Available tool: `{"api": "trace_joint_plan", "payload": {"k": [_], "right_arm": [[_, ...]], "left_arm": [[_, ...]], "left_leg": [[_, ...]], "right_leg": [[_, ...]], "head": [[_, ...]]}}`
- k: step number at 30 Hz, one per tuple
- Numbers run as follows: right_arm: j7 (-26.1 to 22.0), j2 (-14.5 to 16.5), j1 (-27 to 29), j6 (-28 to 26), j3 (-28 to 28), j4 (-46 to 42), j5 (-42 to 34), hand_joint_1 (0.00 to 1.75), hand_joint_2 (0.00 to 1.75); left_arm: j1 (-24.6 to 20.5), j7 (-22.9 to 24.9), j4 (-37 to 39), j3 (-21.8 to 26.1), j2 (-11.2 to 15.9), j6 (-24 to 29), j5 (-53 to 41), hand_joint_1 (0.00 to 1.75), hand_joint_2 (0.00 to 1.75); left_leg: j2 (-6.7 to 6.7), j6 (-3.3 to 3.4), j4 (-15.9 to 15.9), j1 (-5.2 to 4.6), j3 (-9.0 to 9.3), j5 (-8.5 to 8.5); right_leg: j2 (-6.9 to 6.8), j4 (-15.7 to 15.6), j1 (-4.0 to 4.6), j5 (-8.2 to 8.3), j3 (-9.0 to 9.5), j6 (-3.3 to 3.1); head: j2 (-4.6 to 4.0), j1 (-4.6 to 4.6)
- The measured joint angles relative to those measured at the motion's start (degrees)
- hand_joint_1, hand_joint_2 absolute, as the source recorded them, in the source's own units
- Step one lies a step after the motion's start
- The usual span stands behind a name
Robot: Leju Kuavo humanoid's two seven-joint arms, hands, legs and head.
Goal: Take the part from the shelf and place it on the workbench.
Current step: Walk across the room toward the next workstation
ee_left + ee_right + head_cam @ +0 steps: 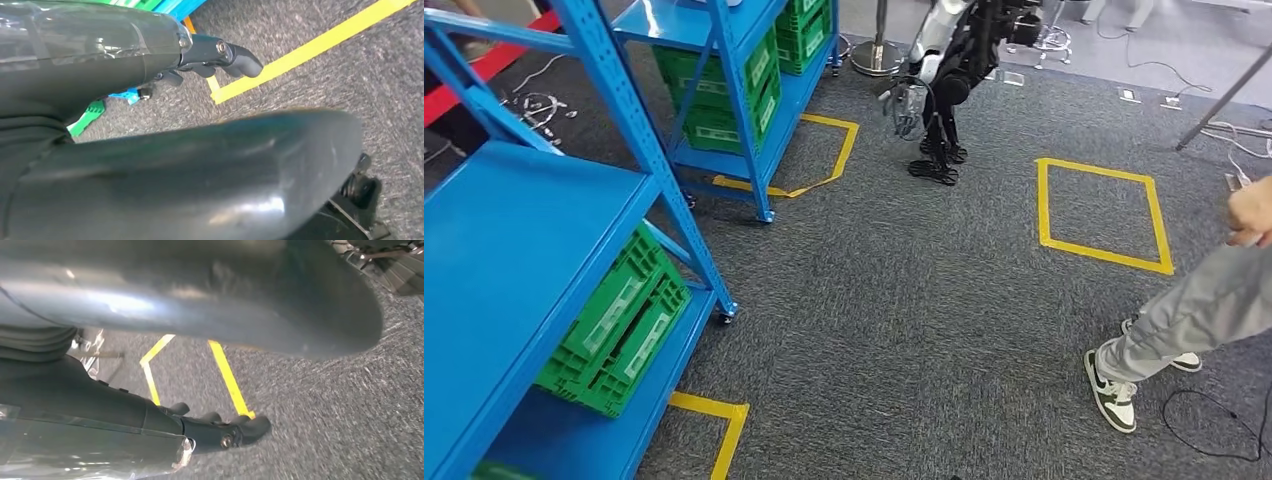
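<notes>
A blue metal shelf (pixel 524 260) stands close at my left, with green plastic crates (pixel 619 330) on its lower level. A second blue shelf (pixel 739 110) further back holds more green crates (pixel 714 90). I cannot make out what the crates contain. My left hand (pixel 165 55) hangs over the grey carpet, its dark fingers (pixel 235 57) stretched apart from the thick thumb (pixel 200 175), with nothing in it. In the same way my right hand (pixel 150 425) hangs above the carpet, fingers (pixel 240 430) and thumb (pixel 200 295) apart, holding nothing.
Yellow tape squares (pixel 1104 210) mark the grey carpet, and tape corners (pixel 714 430) lie by the shelves. Another humanoid robot (pixel 944 70) stands at the back. A person's leg (pixel 1194 320) and shoe (pixel 1112 392) come in from the right. Cables (pixel 1214 410) lie on the floor.
</notes>
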Motion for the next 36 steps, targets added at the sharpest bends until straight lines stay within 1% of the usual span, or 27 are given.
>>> {"api": "trace_joint_plan", "payload": {"k": [1,3,5,6,7,8,9,10,12,14,16,17,18,20,22,23,24,25,26,27,28,29,31,32,34,35,36], "right_arm": [[-0.01,0.00,-0.04,0.02,0.00,-0.01,0.01,0.00,0.00],[-0.01,0.04,-0.02,0.16,0.01,-0.01,0.08,0.00,0.00],[-0.01,0.08,0.20,0.35,0.03,-0.01,0.18,0.00,0.00],[-0.01,0.09,0.33,0.44,0.03,-0.01,0.23,0.00,0.00],[-0.01,0.10,0.44,0.49,0.04,-0.01,0.25,0.00,0.00],[-0.01,0.11,0.49,0.51,0.05,-0.01,0.28,0.00,0.00],[-0.02,0.11,0.48,0.52,0.05,0.01,0.30,0.00,0.00],[-0.06,0.10,0.44,0.52,0.07,0.02,0.31,0.00,0.00],[-0.22,-0.01,0.33,0.57,0.09,0.02,0.30,0.00,0.00],[-0.36,-0.15,0.20,0.68,0.12,0.01,0.24,0.00,0.00],[-0.41,-0.17,-0.06,0.79,0.17,0.02,0.20,0.00,0.00],[-0.43,-0.14,-0.19,0.86,0.22,0.03,0.19,0.00,0.00],[-0.48,-0.12,-0.22,0.93,0.27,0.03,0.20,0.00,0.00],[-0.58,-0.10,-0.06,1.07,0.36,0.03,0.22,0.00,0.00],[-0.68,-0.09,0.26,1.24,0.41,0.05,0.25,0.00,0.00],[-0.74,-0.08,0.35,1.36,0.47,0.07,0.27,0.00,0.00],[-0.81,-0.05,0.35,1.49,0.59,0.08,0.31,0.00,0.00],[-0.86,-0.01,0.30,1.63,0.73,0.08,0.38,0.00,0.00],[-0.90,0.03,0.23,1.78,0.86,0.08,0.46,0.00,0.00],[-0.92,0.03,0.15,1.89,0.97,0.08,0.57,0.00,0.00],[-0.92,0.03,0.08,1.97,1.04,0.07,0.67,0.00,0.00],[-0.93,0.03,-0.02,2.01,1.12,0.06,0.74,0.00,0.00],[-0.96,0.09,-0.21,2.05,1.30,0.04,0.78,0.00,0.00],[-0.98,0.12,-0.28,2.05,1.37,0.03,0.78,0.00,0.00],[-1.02,0.15,-0.18,2.05,1.43,0.03,0.77,0.00,0.00],[-1.03,0.15,-0.07,2.05,1.44,0.03,0.77,0.00,0.00],[-1.05,0.15,0.08,2.07,1.45,0.03,0.77,0.00,0.00]], "left_arm": [[0.00,0.00,0.01,0.00,-0.01,-0.01,0.01,0.00,0.00],[-0.09,0.00,0.02,0.00,-0.01,-0.01,0.02,0.00,0.00],[-0.25,0.00,0.02,0.00,-0.11,-0.01,0.03,0.00,0.00],[-0.27,0.01,0.02,0.00,-0.16,-0.01,0.06,0.00,0.00],[-0.21,0.02,0.02,0.00,-0.19,-0.01,0.10,0.00,0.00],[-0.10,0.03,0.03,0.00,-0.16,-0.01,0.14,0.00,0.00],[0.02,0.05,0.03,0.00,-0.13,-0.01,0.17,0.00,0.00],[0.10,0.06,0.04,0.00,-0.10,-0.01,0.19,0.00,0.00],[0.15,0.04,0.04,0.00,-0.14,-0.01,0.19,0.00,0.00],[0.17,0.01,0.03,0.00,-0.22,-0.01,0.20,0.00,0.00],[0.30,0.01,0.04,0.00,-0.22,-0.01,0.21,0.00,0.00],[0.38,0.01,0.05,0.00,-0.19,-0.01,0.22,0.00,0.00],[0.41,0.04,0.06,0.01,-0.14,-0.01,0.26,0.00,0.00],[0.37,0.17,0.06,0.02,-0.07,-0.01,0.34,0.00,0.00],[0.42,0.39,0.05,0.02,-0.06,-0.07,0.39,0.00,0.00],[0.52,0.51,0.06,0.02,-0.05,-0.11,0.44,0.00,0.00],[0.62,0.61,0.08,0.02,-0.03,-0.14,0.50,0.00,0.00],[0.68,0.69,0.11,0.02,0.01,-0.16,0.58,0.00,0.00],[0.70,0.76,0.13,0.02,0.06,-0.16,0.65,0.00,0.00],[0.67,0.81,0.13,0.02,0.05,-0.17,0.69,0.00,0.00],[0.64,0.85,0.13,0.02,0.05,-0.18,0.71,0.00,0.00],[0.63,0.87,0.12,0.02,0.04,-0.18,0.72,0.00,0.00],[0.65,0.96,0.13,0.02,0.04,-0.17,0.72,0.00,0.00],[0.65,0.99,0.13,0.02,0.04,-0.15,0.72,0.00,0.00],[0.51,1.04,0.14,0.02,0.01,-0.11,0.68,0.00,0.00],[0.41,1.05,0.15,0.02,-0.05,-0.09,0.63,0.00,0.00],[0.32,1.08,0.15,0.02,-0.11,-0.09,0.57,0.00,0.00]], "left_leg": [[-0.81,0.44,-0.03,-0.02,-0.04,0.06],[-2.46,1.22,-0.14,0.03,-0.07,0.27],[-4.20,1.85,-0.18,-0.08,-0.09,0.45],[-5.16,2.08,-0.18,-0.23,-0.10,0.53],[-6.16,2.26,-0.18,-0.41,-0.08,0.60],[-7.18,2.36,-0.17,-0.58,-0.04,0.67],[-8.14,2.45,-0.17,-0.72,0.00,0.74],[-9.05,2.50,-0.17,-0.80,0.04,0.80],[-10.67,2.41,-0.13,-0.83,-0.03,0.98],[-11.98,1.92,-0.07,-0.66,-0.46,1.30],[-13.03,1.21,-0.10,-0.50,-0.92,1.68],[-11.92,0.95,0.18,-0.67,-1.19,1.40],[-10.11,0.67,1.18,-0.81,-1.72,0.49],[-5.81,0.11,6.34,-0.80,-4.08,-3.02],[-4.96,-0.63,12.96,-0.12,-6.98,-5.98],[-4.92,-1.00,14.42,0.23,-7.54,-6.10],[-4.72,-1.36,13.76,0.54,-7.01,-5.16],[-4.17,-1.68,10.98,0.79,-5.40,-3.40],[-2.88,-1.98,6.99,0.92,-3.25,-1.67],[-1.29,-2.00,3.44,0.80,-1.32,-0.50],[-0.14,-1.71,0.99,0.62,-0.08,0.06],[0.59,-1.25,-0.13,0.37,0.40,0.03],[-0.43,-0.04,-0.22,0.07,0.20,0.01],[-1.12,0.38,-0.27,0.10,0.13,0.11],[-2.75,1.13,-0.41,0.24,0.04,0.40],[-3.59,1.45,-0.43,0.24,0.01,0.51],[-4.50,1.72,-0.43,0.14,-0.04,0.60]], "right_leg": [[-0.16,0.02,-0.12,-0.25,0.15,0.17],[1.87,1.98,-0.44,-2.08,-0.40,0.49],[4.93,8.72,-0.56,-5.88,-3.19,0.55],[5.60,12.95,-0.52,-7.61,-5.11,0.45],[5.89,16.22,-0.44,-8.52,-6.68,0.26],[6.04,17.53,-0.33,-8.23,-7.49,-0.04],[6.23,16.53,-0.18,-6.79,-7.33,-0.43],[6.68,13.41,0.03,-4.49,-6.25,-0.87],[9.08,5.65,0.37,-0.51,-3.37,-1.73],[10.83,1.57,0.52,0.58,-1.75,-2.16],[10.09,0.62,0.46,0.65,-1.51,-2.24],[9.41,0.12,0.34,0.95,-1.39,-2.28],[8.68,-0.43,0.23,1.30,-1.25,-2.38],[7.05,-1.10,0.16,1.76,-1.03,-2.51],[5.27,-1.11,0.12,1.76,-1.08,-2.50],[4.39,-1.07,0.04,1.69,-1.08,-2.40],[3.59,-1.00,-0.09,1.59,-1.05,-2.23],[2.88,-0.85,-0.26,1.42,-1.00,-1.95],[2.24,-0.61,-0.41,1.20,-0.92,-1.58],[1.71,-0.29,-0.43,0.92,-0.89,-1.14],[1.23,-0.01,-0.39,0.67,-0.84,-0.71],[0.79,0.16,-0.31,0.51,-0.79,-0.37],[-0.17,0.10,-0.33,0.39,-0.56,0.15],[0.10,0.21,-0.46,0.08,-0.50,0.45],[2.55,3.17,-0.69,-2.34,-1.56,0.89],[4.25,6.57,-0.71,-4.39,-2.95,0.97],[5.30,10.82,-0.67,-6.49,-4.77,0.89]], "head": [[0.00,0.25],[0.00,0.51],[0.00,0.85],[0.00,1.05],[0.00,1.28],[0.00,1.51],[0.00,1.69],[0.00,1.82],[0.00,1.99],[0.00,2.21],[0.00,2.44],[0.00,2.44],[0.00,2.18],[0.00,1.49],[0.00,0.85],[0.00,0.60],[0.00,0.36],[0.00,0.18],[0.00,0.02],[0.00,-0.22],[0.00,-0.34],[0.00,-0.32],[0.00,-0.10],[0.00,0.06],[0.00,0.28],[0.00,0.45],[0.00,0.62]]}}
